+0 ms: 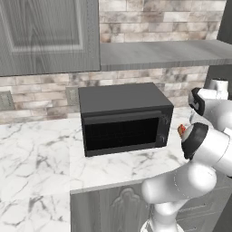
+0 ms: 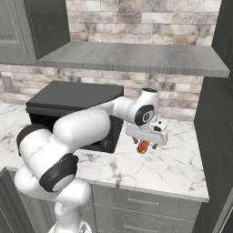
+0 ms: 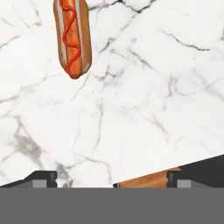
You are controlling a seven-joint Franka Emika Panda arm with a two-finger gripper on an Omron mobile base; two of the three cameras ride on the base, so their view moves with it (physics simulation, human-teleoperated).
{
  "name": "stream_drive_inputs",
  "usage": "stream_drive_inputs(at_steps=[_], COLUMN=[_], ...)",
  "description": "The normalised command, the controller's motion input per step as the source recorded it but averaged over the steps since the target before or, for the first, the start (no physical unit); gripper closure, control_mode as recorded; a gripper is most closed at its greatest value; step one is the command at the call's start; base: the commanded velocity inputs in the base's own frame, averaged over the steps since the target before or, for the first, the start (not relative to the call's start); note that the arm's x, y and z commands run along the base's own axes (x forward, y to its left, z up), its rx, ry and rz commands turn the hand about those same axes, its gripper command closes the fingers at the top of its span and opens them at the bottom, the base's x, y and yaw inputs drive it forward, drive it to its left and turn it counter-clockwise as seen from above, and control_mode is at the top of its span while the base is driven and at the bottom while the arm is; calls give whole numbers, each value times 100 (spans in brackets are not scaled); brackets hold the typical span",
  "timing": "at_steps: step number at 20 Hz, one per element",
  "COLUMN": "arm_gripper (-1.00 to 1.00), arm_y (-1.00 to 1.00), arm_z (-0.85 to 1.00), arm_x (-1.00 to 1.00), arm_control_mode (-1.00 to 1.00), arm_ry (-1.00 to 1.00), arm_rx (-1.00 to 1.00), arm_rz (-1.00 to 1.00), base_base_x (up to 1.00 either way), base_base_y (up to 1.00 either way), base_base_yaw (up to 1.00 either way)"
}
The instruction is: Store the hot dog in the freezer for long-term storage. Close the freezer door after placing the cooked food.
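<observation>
Your gripper (image 2: pixel 146 146) is hovering near the hot dog (image 3: pixel 72 37).
The tan bun with its red squiggled sausage is lying on the marble tabletop (image 3: pixel 144 87), beside the microwave (image 2: pixel 73 107); the frame is cutting its top off. The fingertips (image 3: pixel 43 178) are sitting apart, and a brown piece between them is hard to identify.

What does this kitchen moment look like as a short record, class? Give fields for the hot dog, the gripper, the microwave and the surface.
hot dog: lying flat on the counter, not held
gripper: hanging low over the counter, near the hot dog
fingers: apart, nothing between them
microwave: black, door shut, on the counter beside the arm
counter: white marble, under a grey shelf
</observation>
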Motion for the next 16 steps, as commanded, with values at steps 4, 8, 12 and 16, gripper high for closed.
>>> stream_drive_inputs(at_steps=[4, 8, 12, 16], arm_gripper=[-100, -100, -100, -100], arm_y=[0, 12, 23, 10], arm_z=[-16, -16, -9, -12], arm_x=[13, 8, 19, 22], arm_control_mode=[-100, -100, -100, -100], arm_ry=[0, 0, -1, -1], arm_rx=[3, 3, 0, 0], arm_rz=[2, 2, 0, 0], base_base_x=[0, 0, 0, 0], base_base_y=[0, 0, 0, 0], base_base_yaw=[0, 0, 0, 0])
